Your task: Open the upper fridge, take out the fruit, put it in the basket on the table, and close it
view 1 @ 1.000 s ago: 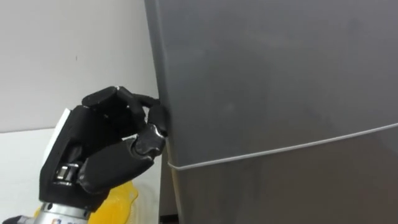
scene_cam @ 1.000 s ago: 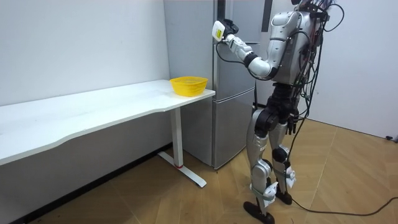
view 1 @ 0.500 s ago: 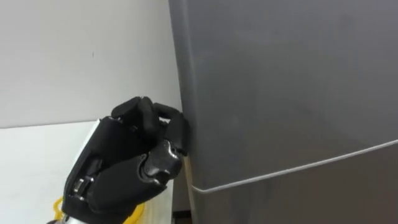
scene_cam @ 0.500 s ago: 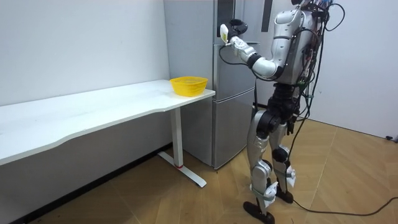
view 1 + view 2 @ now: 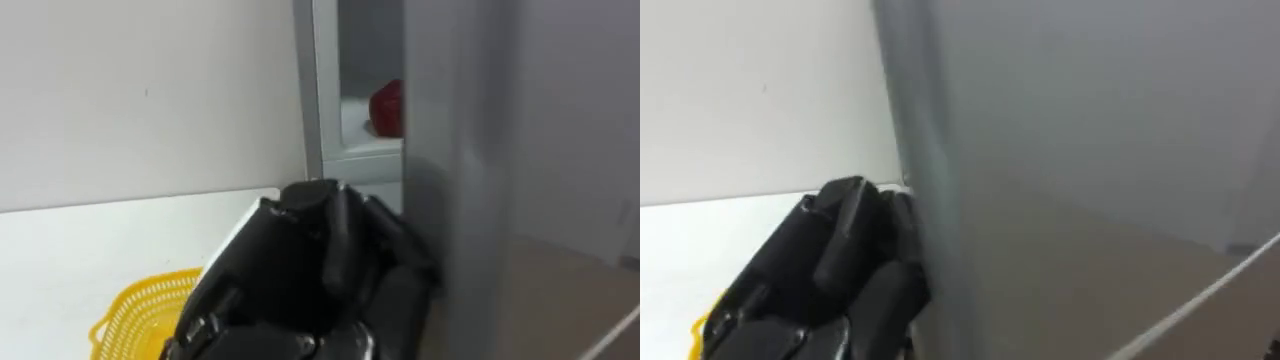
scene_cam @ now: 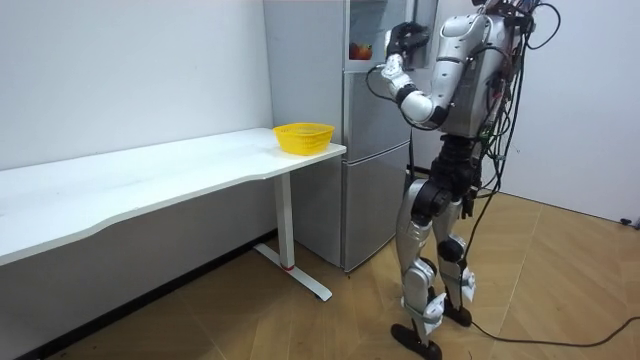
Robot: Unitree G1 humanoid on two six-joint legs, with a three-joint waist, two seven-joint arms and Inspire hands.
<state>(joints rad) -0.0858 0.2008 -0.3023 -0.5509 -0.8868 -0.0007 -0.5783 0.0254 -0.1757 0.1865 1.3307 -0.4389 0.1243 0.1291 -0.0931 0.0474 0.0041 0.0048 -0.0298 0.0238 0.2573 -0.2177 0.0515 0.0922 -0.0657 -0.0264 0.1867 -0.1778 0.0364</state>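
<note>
The left hand [image 5: 310, 275] is clenched around the free edge of the upper fridge door [image 5: 470, 150], which stands partly open. Robot stands right at the fridge, this arm raised. Just past the knuckles, up and further in, a red object [image 5: 388, 107] sits on the compartment's white shelf [image 5: 365, 140]. It looks roundish, with no long axis to line up with. Below the hand, a yellow basket [image 5: 150, 305] rests on the white table [image 5: 100, 240].

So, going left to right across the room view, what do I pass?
White table → yellow basket → red item inside the upper fridge → left hand, curled round the door edge.
</note>
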